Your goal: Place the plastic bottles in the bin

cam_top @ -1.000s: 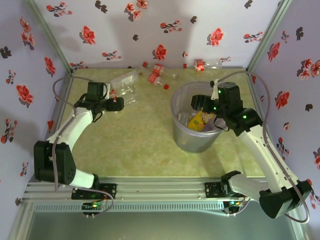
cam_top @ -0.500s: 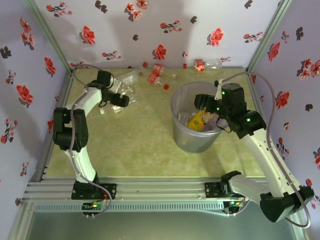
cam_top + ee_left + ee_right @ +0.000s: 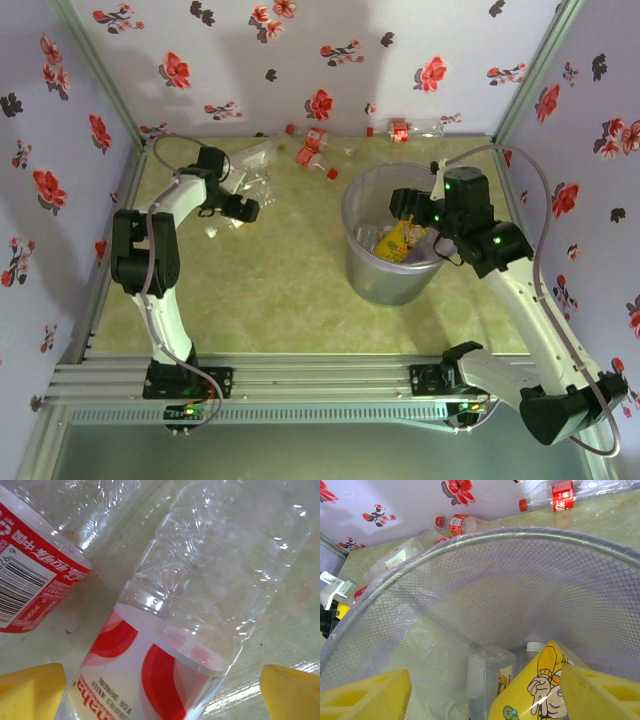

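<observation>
Bottle (image 3: 200, 580) — clear, red-labelled, between left gripper (image 3: 162, 692) fingers (touching neither)

The near and middle table (image 3: 270, 290) lies bare, open to either arm. The bin (image 3: 372, 270) blocks the right-centre. Its mouth is open under the spread right claw (image 3: 404, 204), with a yellow bottle (image 3: 540, 690) and a small clear bottle (image 3: 487, 677) low inside. At far left a crumpled clear bottle (image 3: 195, 595) lies between the left claw's (image 3: 240, 210) spread fingers, a red-labelled bottle (image 3: 35, 590) just beside. Loose bottles (image 3: 315, 150) line the back wall (image 3: 300, 60).
</observation>
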### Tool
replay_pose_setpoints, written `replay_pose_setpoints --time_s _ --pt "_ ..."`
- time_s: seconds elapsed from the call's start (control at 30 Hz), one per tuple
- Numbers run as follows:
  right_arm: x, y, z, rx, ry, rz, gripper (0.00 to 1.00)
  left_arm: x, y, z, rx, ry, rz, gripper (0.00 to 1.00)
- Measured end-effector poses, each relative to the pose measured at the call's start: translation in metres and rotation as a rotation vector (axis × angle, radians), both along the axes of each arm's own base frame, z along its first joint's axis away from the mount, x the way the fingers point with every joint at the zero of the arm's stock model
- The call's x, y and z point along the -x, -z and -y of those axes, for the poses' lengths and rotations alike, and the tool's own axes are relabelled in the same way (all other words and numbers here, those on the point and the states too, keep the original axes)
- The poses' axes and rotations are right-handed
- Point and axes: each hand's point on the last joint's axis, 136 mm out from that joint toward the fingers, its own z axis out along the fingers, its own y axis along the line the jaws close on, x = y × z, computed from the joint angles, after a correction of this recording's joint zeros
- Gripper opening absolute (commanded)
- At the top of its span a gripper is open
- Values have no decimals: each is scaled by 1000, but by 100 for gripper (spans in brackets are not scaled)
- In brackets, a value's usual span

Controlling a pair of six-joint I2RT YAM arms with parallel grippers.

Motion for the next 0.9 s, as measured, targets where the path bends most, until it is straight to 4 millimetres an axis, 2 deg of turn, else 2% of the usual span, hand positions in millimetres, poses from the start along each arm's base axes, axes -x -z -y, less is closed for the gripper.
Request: replay_pose_setpoints --time_s 0.4,0.63,0.77,0.87,0.9 --pt "0 2 1 2 4 -4 79 31 32 -7 -19 -75 -114 100" --pt "0 5 2 5 5 -11 79 48 37 -6 -19 -99 -149 98" --pt "0 8 2 7 5 -16 79 52 35 -7 -20 -115 -149 84" --pt "-1 9 1 7 5 -19 79 52 35 -8 -23 -121 -147 82" --pt "-1 9 1 7 5 -19 79 52 35 -8 -26 -123 -146 78"
